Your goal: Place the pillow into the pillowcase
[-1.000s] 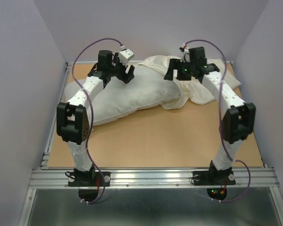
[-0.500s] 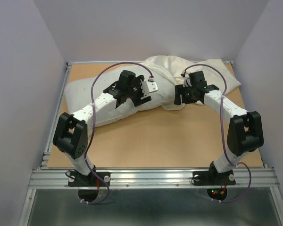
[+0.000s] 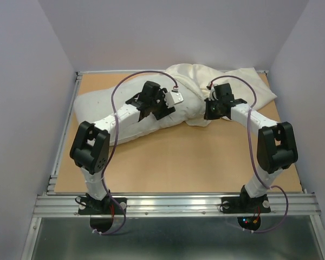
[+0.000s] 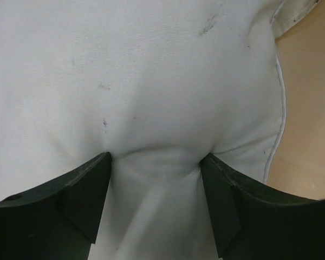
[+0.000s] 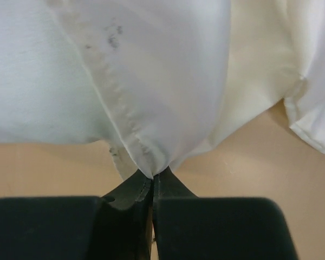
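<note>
Pillow [image 3: 97, 108] left of pillowcase [image 3: 244, 86], left gripper [image 4: 157, 162] spread wide, pressed into pillow, fabric bulging between fingers [image 4: 81, 195], right gripper [image 5: 153, 181] pinched tight on pillowcase hem beside pillow

A tan wooden worktop [image 3: 179, 160] sits boxed in by pale lilac walls [image 3: 168, 32], a silver rail [image 3: 176, 204] along its near edge.

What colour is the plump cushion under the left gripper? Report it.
The plump fabric pillow is greyish-white with faint dark specks; clearest in the left wrist view.
</note>
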Available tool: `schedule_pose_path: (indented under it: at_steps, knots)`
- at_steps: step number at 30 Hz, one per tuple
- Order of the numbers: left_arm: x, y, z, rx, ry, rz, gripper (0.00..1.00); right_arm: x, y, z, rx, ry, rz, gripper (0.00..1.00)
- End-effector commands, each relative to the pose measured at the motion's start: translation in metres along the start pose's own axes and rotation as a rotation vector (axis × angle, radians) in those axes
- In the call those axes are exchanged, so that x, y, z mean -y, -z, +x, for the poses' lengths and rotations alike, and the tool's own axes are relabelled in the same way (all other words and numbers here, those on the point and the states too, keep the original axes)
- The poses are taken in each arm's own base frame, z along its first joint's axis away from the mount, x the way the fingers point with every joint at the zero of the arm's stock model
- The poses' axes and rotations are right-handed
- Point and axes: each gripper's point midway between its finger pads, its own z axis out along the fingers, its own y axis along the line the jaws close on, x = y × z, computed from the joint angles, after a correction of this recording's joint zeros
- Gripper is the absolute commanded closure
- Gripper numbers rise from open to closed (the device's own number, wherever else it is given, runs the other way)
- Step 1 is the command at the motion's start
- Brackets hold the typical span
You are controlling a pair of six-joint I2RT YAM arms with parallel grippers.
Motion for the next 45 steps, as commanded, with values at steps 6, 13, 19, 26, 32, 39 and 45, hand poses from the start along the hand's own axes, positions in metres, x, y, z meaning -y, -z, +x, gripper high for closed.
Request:
schedule_pose_path:
  at_steps: [6,13,19,26,32,39,45]
  knots:
    - [-0.012,-0.029,-0.046,0.128,0.25,0.099,1.0,-0.105,0.087,-0.074,0.234,0.141,-0.413,0.99]
    - [-0.053,0.01,-0.174,0.541,0.55,0.235,1.0,-0.166,0.137,-0.086,0.246,0.267,-0.612,0.99]
    - [-0.074,0.042,-0.225,0.746,0.724,0.261,1.0,-0.165,0.134,-0.051,0.113,0.269,-0.632,0.99]
    - [-0.048,0.02,-0.206,0.717,0.869,0.288,1.0,-0.178,0.141,-0.097,0.18,0.25,-0.669,0.99]
    - [-0.009,-0.015,-0.182,0.636,1.013,0.348,1.0,-0.223,0.196,-0.175,0.288,0.146,-0.852,1.0]
    - [-0.043,-0.001,-0.183,0.7,0.995,0.27,1.0,-0.211,0.228,-0.198,0.429,0.172,-0.796,0.99]
    - [-0.079,0.032,-0.182,0.77,0.922,0.191,1.0,-0.216,0.223,-0.174,0.374,0.186,-0.855,0.98]
